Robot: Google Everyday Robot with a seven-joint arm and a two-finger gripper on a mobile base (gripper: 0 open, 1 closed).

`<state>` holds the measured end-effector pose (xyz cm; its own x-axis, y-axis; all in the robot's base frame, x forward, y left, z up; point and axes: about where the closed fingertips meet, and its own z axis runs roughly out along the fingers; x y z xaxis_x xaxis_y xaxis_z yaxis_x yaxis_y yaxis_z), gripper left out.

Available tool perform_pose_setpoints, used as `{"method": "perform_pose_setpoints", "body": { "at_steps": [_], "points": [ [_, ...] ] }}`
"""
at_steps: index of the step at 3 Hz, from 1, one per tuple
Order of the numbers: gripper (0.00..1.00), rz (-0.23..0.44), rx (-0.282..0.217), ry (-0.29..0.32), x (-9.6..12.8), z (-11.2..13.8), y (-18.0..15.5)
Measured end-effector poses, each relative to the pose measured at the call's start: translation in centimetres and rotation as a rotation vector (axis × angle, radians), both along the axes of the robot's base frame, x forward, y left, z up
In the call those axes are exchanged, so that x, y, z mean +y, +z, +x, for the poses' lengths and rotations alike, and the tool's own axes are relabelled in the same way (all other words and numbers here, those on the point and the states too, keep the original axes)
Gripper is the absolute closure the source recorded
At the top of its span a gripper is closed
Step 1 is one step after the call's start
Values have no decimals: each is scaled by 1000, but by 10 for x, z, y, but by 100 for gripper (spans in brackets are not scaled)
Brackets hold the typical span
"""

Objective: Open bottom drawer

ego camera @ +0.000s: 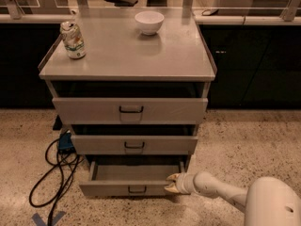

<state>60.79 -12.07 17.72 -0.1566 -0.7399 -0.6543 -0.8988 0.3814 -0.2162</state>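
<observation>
The bottom drawer (108,188) is the lowest, narrowest grey front of three, with a small black pull handle (137,189) at its centre. It stands pulled out from the cabinet, its inside showing. My gripper (170,183) sits at the drawer's right front corner, its pale fingertips against the front edge. My white arm (221,192) reaches in from the lower right.
The grey cabinet top (127,51) bears a drink can (73,40) at the left and a white bowl (149,22) at the back. The top drawer (130,110) and middle drawer (134,145) stand slightly out. Black cables (54,173) lie on the speckled floor at the left.
</observation>
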Motion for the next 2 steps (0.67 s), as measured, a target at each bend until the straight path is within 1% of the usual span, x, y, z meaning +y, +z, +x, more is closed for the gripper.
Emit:
{"method": "perform_pose_setpoints", "body": {
  "at_steps": [1, 2],
  "points": [
    [100, -4, -1, -3, -2, -10, 1],
    [100, -5, -7, -2, -1, -10, 3]
  ]
}}
